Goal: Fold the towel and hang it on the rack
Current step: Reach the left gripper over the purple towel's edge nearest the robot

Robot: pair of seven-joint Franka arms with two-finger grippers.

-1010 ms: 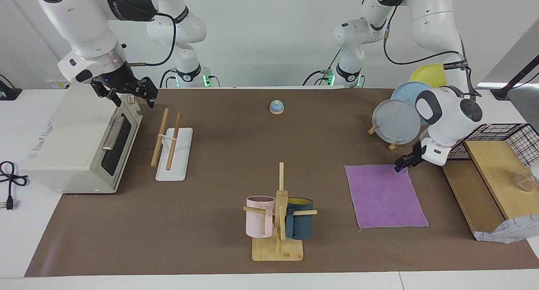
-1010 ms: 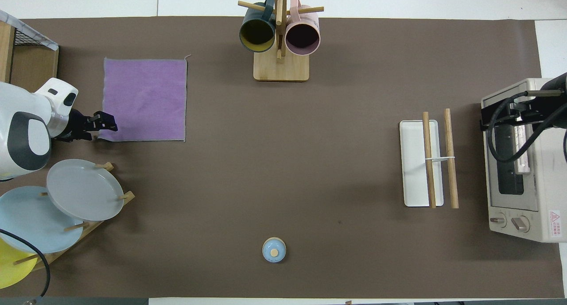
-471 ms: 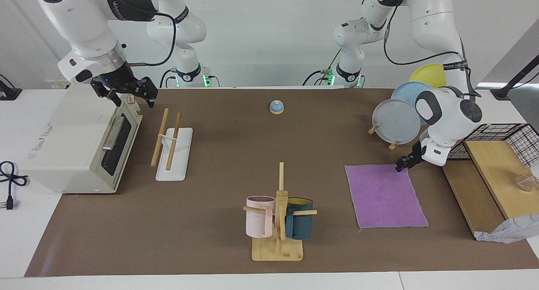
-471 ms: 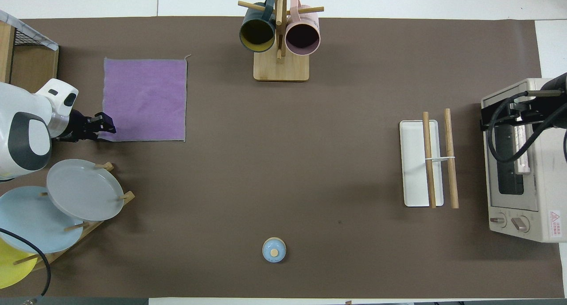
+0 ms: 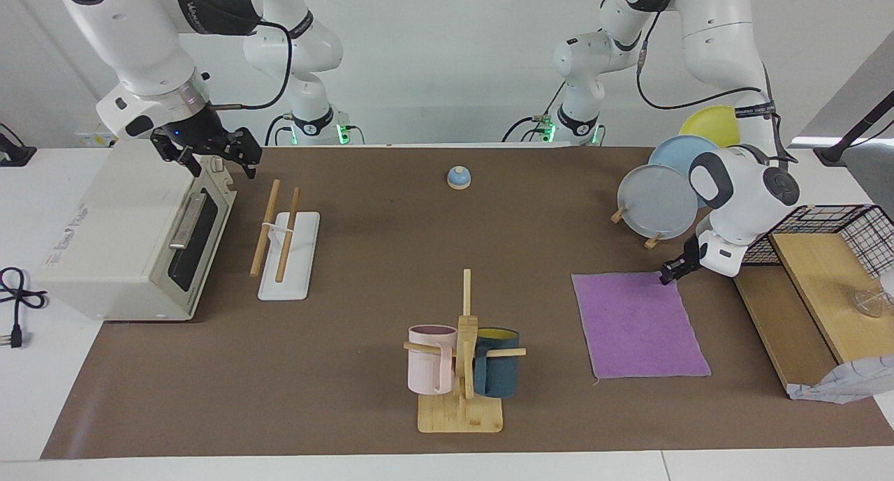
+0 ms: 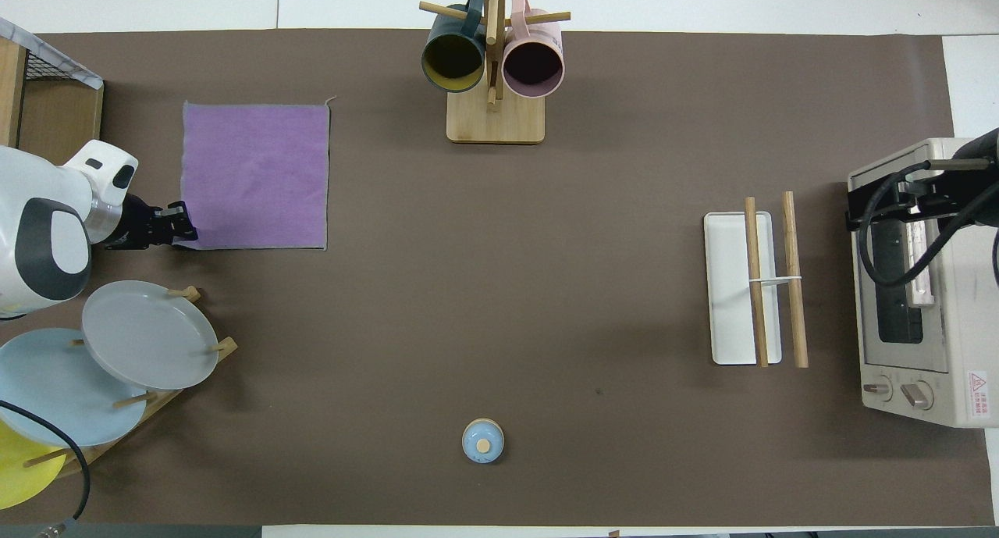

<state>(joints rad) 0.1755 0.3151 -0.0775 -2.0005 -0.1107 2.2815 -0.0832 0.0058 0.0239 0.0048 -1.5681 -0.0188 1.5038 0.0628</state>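
Left gripper (image 5: 668, 277), black two-finger: low at the towel's corner nearest the robots and the left arm's end of the desk, tips at the cloth edge; whether they are clenched on the cloth cannot be told. Towel (image 5: 637, 323), small rectangular purple cloth: flat and unfolded on the brown desk mat (image 5: 363, 411), toward the left arm's end, nearer the mat's long edge farthest from the robots. Right gripper (image 5: 207, 151), black two-finger: fingers spread and released, grasping nothing, raised over the top corner of the cream toaster oven (image 5: 133, 237) at the right arm's end of the desk; this arm waits. Rack (image 5: 283, 240), two parallel light wooden dowel rails on a flat white rectangular base: just beside the oven's front, bare. Bamboo mug tree (image 5: 462, 369) with pink mug and dark blue mug: mid-desk, near the mat's edge farthest from the robots. Small blue domed bell (image 5: 458, 177): near the mat's edge closest to the robots. Wooden plate stand with grey, blue and yellow round plates (image 5: 660, 198): at the mat's corner nearest the left arm's base.
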